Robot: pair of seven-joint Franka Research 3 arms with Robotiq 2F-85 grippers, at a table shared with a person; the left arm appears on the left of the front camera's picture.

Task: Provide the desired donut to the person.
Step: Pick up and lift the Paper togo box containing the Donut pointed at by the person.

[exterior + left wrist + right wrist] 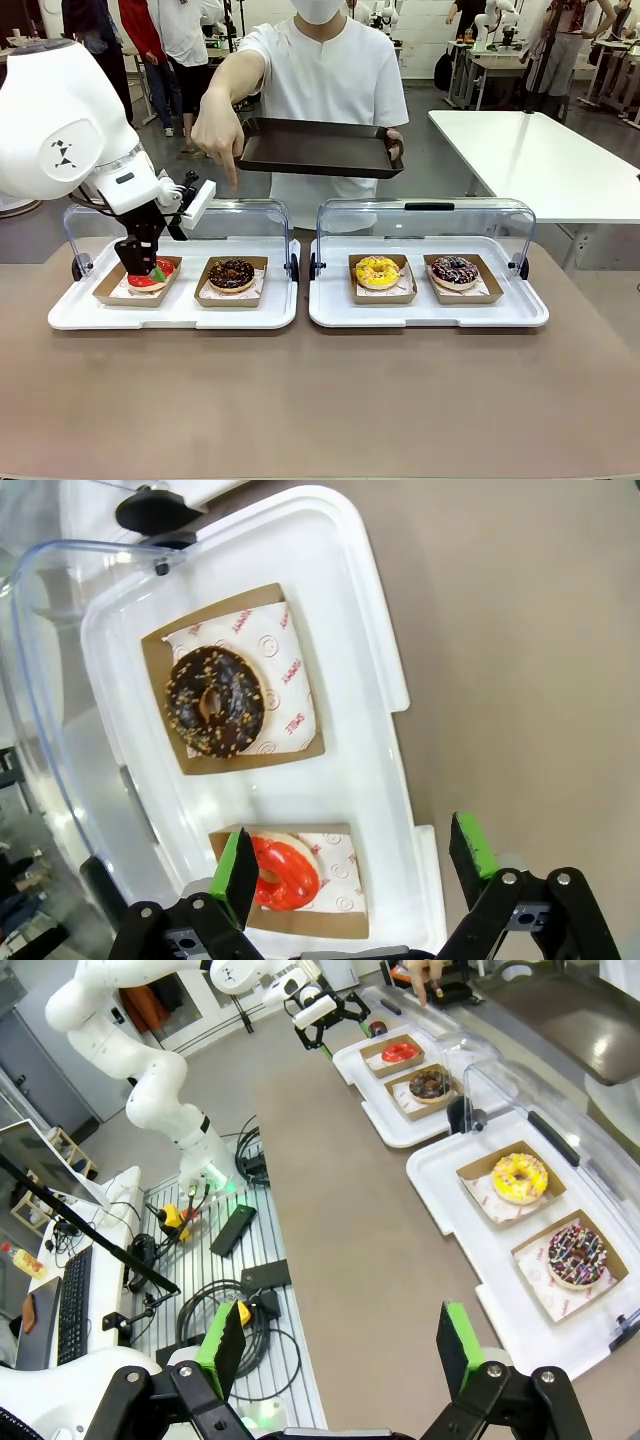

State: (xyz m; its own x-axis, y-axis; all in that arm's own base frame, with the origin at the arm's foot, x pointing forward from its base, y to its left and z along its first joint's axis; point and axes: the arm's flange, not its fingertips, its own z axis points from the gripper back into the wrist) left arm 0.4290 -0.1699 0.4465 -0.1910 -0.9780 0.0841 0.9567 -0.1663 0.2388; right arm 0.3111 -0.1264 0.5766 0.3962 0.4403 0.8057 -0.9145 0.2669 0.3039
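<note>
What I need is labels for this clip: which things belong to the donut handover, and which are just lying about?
In the job: person's pointing hand; held dark tray; left claw, open over the red donut; chocolate donut beside it.
Lying about: yellow donut; sprinkled donut; right claw, open, holding nothing; floor cables.

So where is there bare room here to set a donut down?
The table strip on the robot's side of both trays is bare, and the person's dark tray looks bare. A narrow gap separates the left tray from the right tray. Crowded: the left tray, with the open left gripper hovering by the red donut beside the chocolate donut.
</note>
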